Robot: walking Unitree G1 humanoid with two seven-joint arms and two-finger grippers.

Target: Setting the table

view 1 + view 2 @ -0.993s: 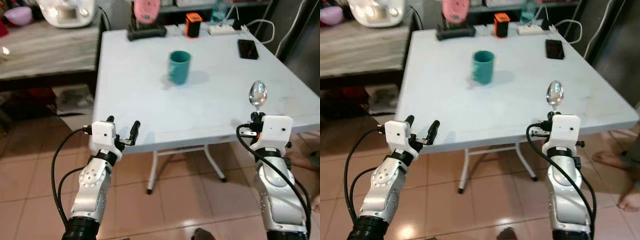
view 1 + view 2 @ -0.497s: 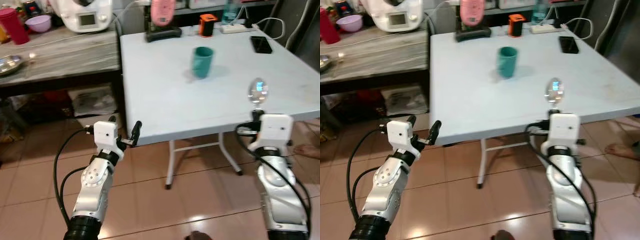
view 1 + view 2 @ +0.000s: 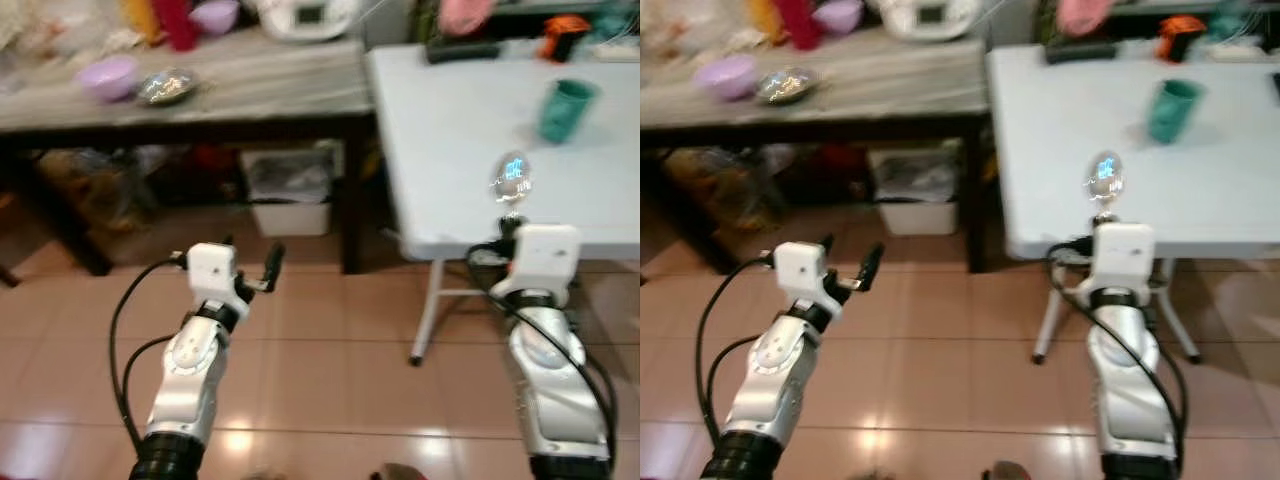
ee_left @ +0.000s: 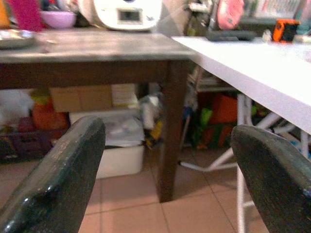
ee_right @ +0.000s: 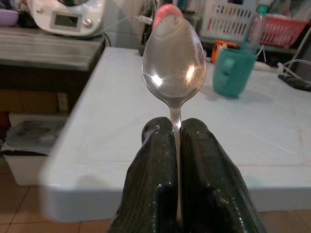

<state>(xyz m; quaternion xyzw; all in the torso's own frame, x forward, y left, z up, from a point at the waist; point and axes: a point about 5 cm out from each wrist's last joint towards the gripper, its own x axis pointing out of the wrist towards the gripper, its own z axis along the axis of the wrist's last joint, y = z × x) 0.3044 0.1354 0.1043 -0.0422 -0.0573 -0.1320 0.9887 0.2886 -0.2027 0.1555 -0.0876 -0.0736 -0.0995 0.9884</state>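
A tiled floor (image 3: 330, 350) runs under a white desk (image 3: 470, 130) and a darker wooden desk (image 3: 200, 90) beside it. Nearest, the left hand (image 3: 248, 265) hangs over the floor with its fingers apart. The right hand (image 5: 174, 141) is clamped on a steel spoon (image 5: 173, 68), bowl upright, at the white desk's near edge. Farther in stands a teal cup (image 3: 565, 108). A purple bowl (image 3: 108, 76) sits on the wooden desk.

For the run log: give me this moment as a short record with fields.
right gripper: fingers shut on the spoon, bowl upright, near the white table's edge
left gripper: fingers open, holding nothing, over the tiled floor
on the white table: teal cup
beside it: wooden table with a purple bowl
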